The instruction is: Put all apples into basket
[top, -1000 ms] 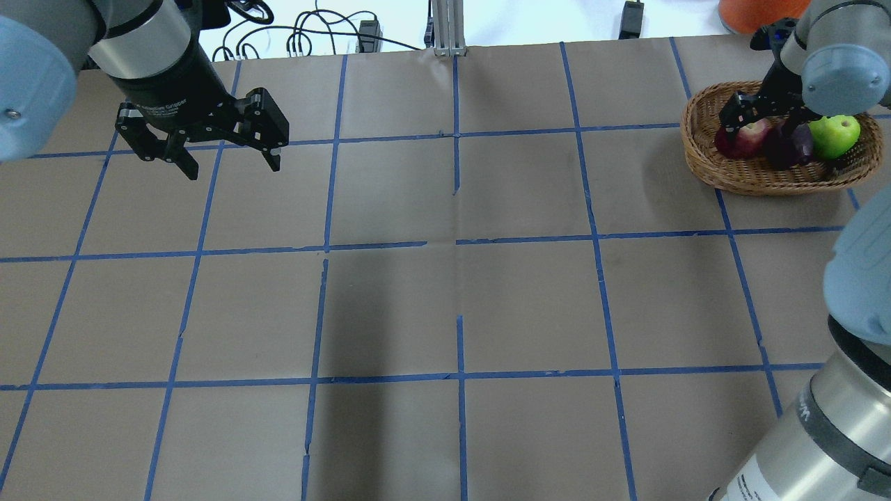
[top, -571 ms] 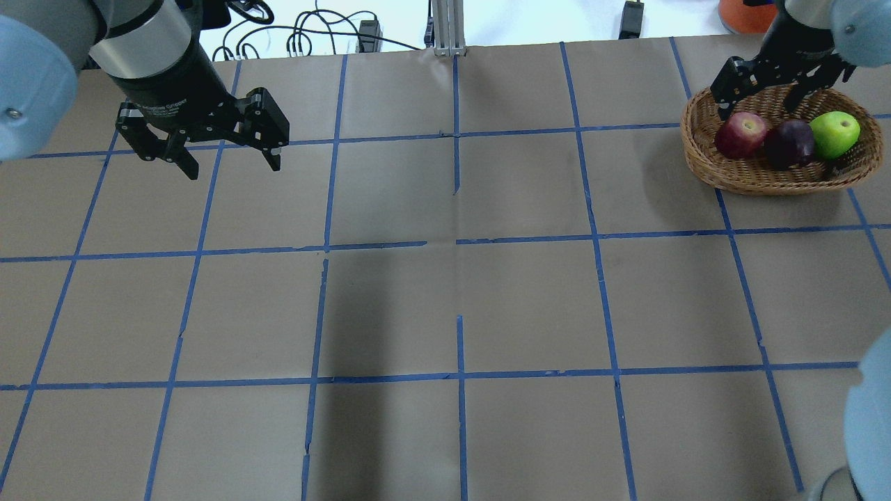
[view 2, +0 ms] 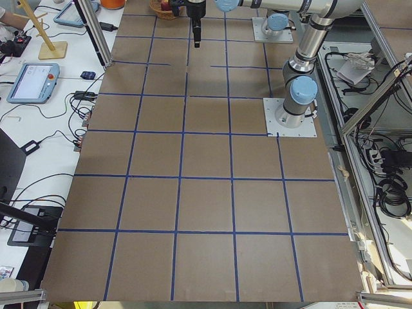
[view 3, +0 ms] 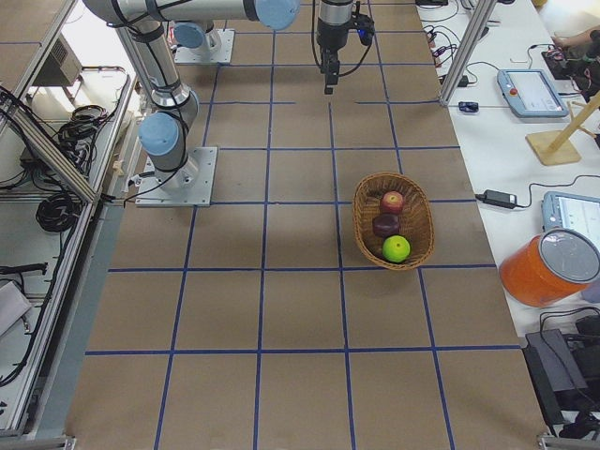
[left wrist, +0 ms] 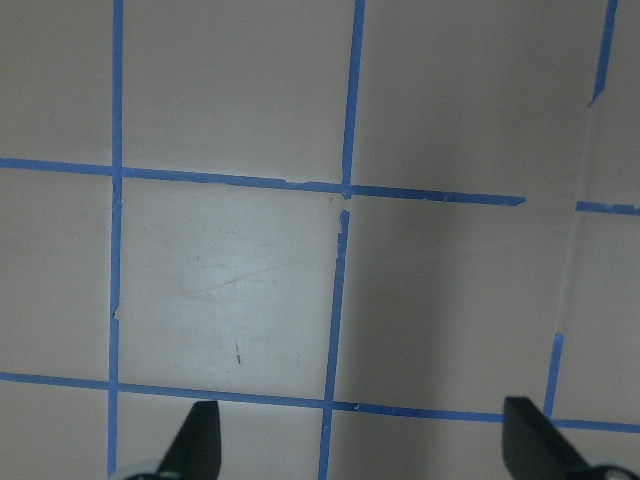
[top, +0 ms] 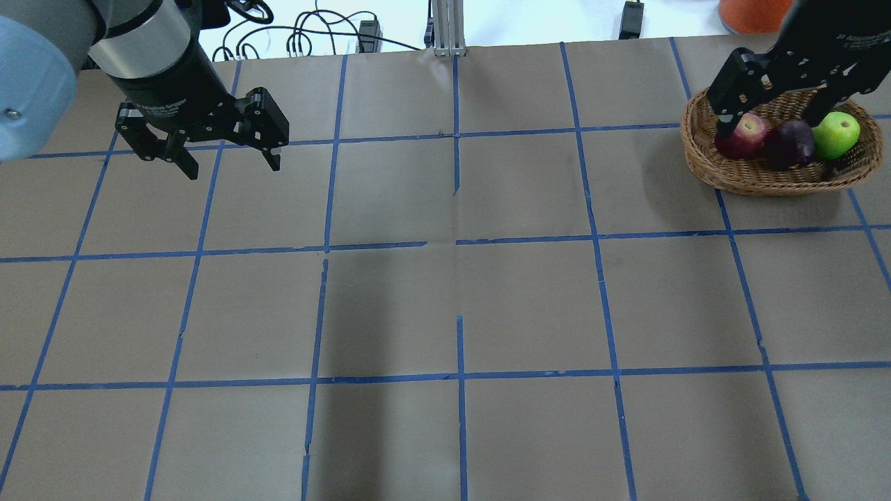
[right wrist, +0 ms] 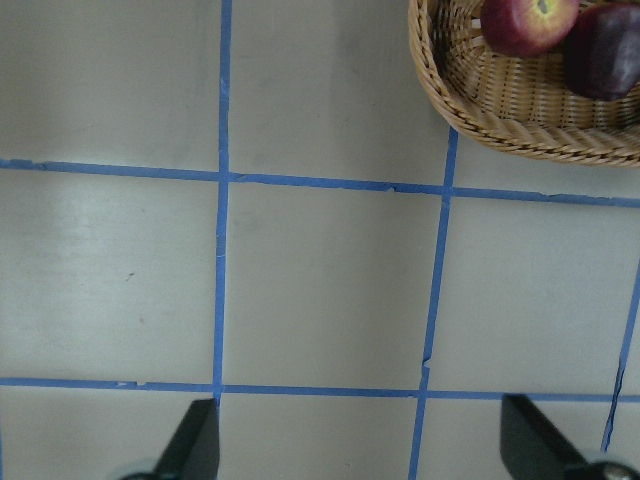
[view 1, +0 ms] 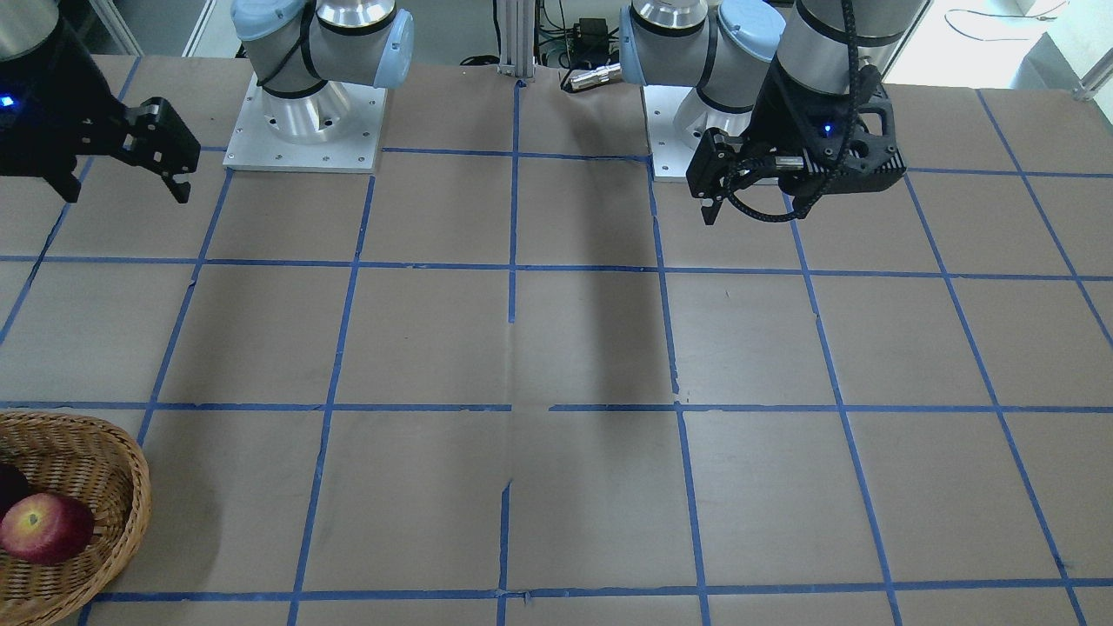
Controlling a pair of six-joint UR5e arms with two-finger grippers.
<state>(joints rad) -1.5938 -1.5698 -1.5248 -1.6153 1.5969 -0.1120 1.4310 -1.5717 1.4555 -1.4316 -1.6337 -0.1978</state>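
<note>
The basket [view 3: 361, 230] holds all three apples in a row. From the table's right end, the green apple [view 3: 397, 248] is nearest, the maroon apple [view 3: 385, 225] sits in the middle, and the lighter red apple [view 3: 393, 201] lies beyond. The right gripper [right wrist: 362, 445] hangs raised well away from the basket, jaws spread and empty. Farther off, the left gripper [top: 232, 167], also spread and empty, is well apart from it.

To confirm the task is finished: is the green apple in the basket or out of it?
In. The green apple lies inside the rim of the basket, next to the dark apple.
</note>
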